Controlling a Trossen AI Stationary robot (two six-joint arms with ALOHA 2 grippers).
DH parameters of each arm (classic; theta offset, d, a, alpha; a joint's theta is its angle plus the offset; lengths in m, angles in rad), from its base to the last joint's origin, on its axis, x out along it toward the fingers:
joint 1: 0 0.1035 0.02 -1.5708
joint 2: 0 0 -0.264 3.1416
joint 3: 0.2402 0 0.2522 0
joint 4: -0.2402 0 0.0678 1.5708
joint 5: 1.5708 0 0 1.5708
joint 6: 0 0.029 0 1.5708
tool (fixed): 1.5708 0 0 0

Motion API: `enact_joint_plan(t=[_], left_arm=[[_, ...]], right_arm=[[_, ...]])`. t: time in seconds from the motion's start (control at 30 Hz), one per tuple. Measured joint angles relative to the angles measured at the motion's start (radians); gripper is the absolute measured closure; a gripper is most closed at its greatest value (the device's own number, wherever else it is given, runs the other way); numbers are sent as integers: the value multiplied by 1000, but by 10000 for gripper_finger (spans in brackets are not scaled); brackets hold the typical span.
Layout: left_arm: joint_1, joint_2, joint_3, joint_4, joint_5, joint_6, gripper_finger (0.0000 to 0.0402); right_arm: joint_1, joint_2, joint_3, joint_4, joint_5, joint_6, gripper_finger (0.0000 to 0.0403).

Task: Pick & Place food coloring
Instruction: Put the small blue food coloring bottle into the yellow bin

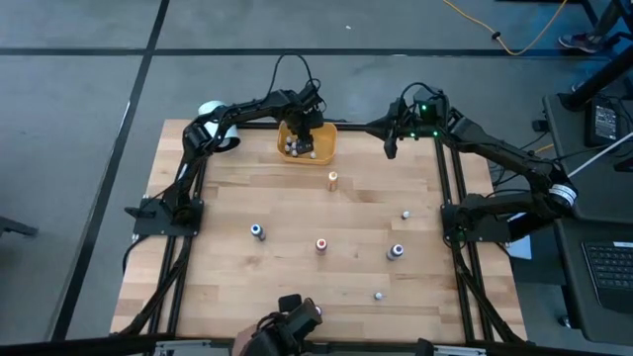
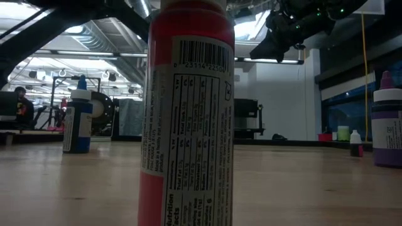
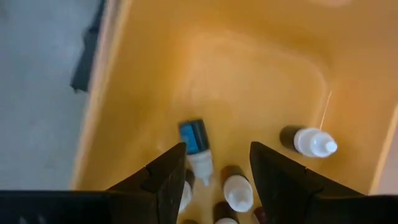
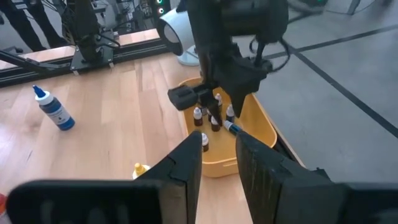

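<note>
My left gripper hangs open over the yellow-orange bin at the table's far edge. In the left wrist view its fingers stand apart above the bin floor. Below them are several tiny dropper bottles, among them a white-capped one and a blue-labelled one lying on its side. My right gripper hovers open and empty to the right of the bin, facing it. Loose bottles stand upright on the table: orange, blue, red and several others.
A big white cylinder sits at the far left corner. More bottles stand right of centre and near the front. In the low view the red bottle fills the middle. Bare wood lies between the scattered bottles.
</note>
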Motion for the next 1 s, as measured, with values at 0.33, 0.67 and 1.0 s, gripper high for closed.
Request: enact_joint_plan(t=[0.33,0.67,1.0], left_arm=[[4,48,0,-15,-6,9,220],[3,62,0,24,2,19,228],[-10,63,-1,34,7,14,227]], right_arm=[[0,0,0,16,0,3,302],[0,0,0,27,0,1,302],[0,9,0,34,0,-1,302]])
